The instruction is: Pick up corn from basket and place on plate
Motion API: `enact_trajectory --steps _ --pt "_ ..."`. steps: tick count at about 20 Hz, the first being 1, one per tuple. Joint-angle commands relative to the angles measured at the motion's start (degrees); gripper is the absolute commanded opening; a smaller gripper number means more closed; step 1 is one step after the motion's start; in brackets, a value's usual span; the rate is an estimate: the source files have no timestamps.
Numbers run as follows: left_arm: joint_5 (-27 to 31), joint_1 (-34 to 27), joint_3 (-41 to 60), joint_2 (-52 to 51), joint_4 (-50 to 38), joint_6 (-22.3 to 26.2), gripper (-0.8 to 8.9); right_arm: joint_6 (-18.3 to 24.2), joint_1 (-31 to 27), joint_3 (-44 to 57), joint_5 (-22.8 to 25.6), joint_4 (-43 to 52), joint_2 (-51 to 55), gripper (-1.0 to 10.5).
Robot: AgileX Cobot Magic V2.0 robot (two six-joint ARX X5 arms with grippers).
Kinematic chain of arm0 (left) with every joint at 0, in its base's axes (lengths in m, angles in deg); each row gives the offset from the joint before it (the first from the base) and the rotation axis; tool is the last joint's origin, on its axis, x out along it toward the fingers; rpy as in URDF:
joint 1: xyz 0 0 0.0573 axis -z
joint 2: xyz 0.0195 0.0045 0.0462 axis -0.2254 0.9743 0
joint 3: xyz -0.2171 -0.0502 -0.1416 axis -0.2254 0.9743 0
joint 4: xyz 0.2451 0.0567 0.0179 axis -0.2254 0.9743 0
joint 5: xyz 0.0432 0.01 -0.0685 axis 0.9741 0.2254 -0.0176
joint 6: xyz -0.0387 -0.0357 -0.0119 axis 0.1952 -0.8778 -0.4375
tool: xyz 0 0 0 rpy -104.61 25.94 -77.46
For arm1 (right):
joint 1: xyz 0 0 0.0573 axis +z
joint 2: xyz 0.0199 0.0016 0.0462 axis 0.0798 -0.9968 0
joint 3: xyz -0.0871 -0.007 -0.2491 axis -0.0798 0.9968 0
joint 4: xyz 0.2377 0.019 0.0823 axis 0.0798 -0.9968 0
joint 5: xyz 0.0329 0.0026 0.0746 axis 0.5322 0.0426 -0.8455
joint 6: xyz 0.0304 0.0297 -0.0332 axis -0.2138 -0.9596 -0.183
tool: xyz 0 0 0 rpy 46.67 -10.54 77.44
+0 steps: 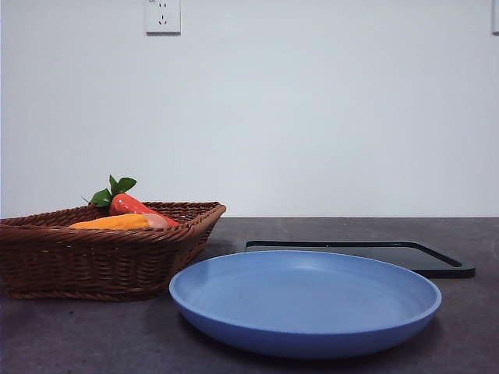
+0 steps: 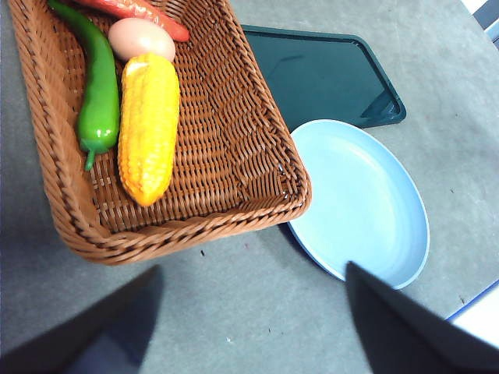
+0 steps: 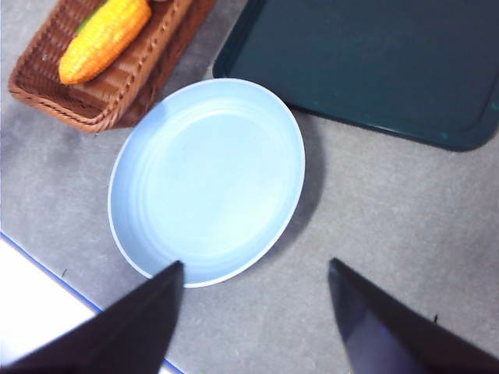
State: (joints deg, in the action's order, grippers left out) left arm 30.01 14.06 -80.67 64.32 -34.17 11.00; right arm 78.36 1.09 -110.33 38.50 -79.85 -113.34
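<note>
So far nothing is grasped: the left gripper point(image 2: 249, 327) hangs above the table near the basket point(image 2: 234, 117) with its jaws spread wide and empty, and the right gripper point(image 3: 253, 312) waits beside the plate point(image 3: 207, 183), likewise wide open and holding nothing. The corn point(image 2: 148, 125) lies in the basket, touching the green pepper point(image 2: 100, 86) along one side and the egg point(image 2: 140, 37) at its blunt end, with the carrot point(image 2: 136, 9) just beyond. That crowding is the likely trouble: jaws closing across the cob could catch the pepper too, or knock the egg. The cob looks tapered, so a grip near the narrow tip may slip. The plate sits just right of the basket, with the black tray point(image 2: 320, 74) behind it; a careless release could land there instead.
</note>
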Motion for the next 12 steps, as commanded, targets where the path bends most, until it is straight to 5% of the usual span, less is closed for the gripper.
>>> enact_trajectory --steps 1,12 --pt "-0.24 0.11 -1.29 0.37 -0.94 0.31 4.13 -1.31 0.2 -1.03 -0.07 1.33 -2.25 3.3" --pt "-0.26 0.11 -1.29 0.35 -1.73 -0.17 4.13 -4.07 7.08 -1.05 -0.04 15.96 -26.84 3.2"
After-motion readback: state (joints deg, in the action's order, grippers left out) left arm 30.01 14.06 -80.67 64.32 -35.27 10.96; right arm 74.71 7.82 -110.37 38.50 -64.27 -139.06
